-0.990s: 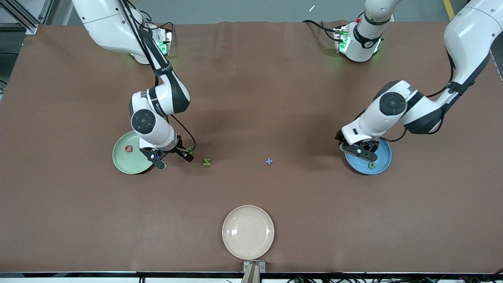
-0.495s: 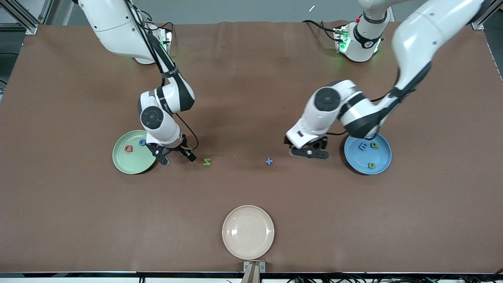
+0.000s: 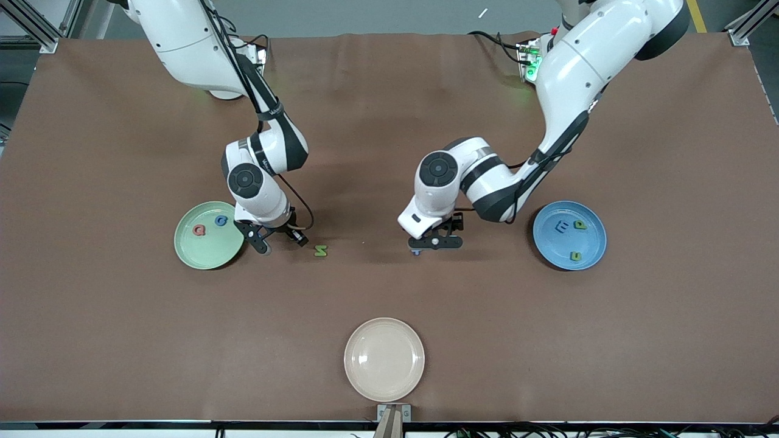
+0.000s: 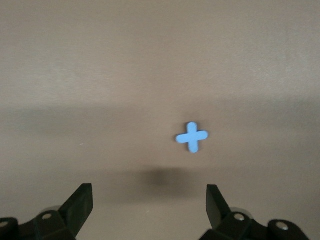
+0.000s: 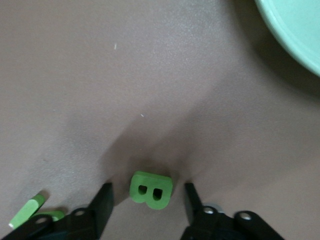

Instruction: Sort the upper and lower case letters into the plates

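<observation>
The light green plate (image 3: 198,252) at the right arm's end holds a red letter (image 3: 199,230) and a blue letter (image 3: 221,221). Beside it my right gripper (image 3: 281,242) is low over the table. In the right wrist view a green B (image 5: 151,190) lies flat between the fingers of the right gripper (image 5: 147,200), with a gap on each side. A green Z-shaped letter (image 3: 321,250) lies just past it. My left gripper (image 3: 433,242) hangs wide open over a blue plus piece (image 4: 192,136). The blue plate (image 3: 593,243) carries three letters.
A cream-white plate (image 3: 384,359) sits near the table's front edge, in the middle. The light green plate's rim (image 5: 295,30) shows in the right wrist view. Brown table cover (image 3: 389,152) stretches bare between the two arms' bases.
My left arm has swung from over the blue plate to over the blue plus. My right gripper has come down beside the green plate's edge and its fingers have narrowed round the B.
</observation>
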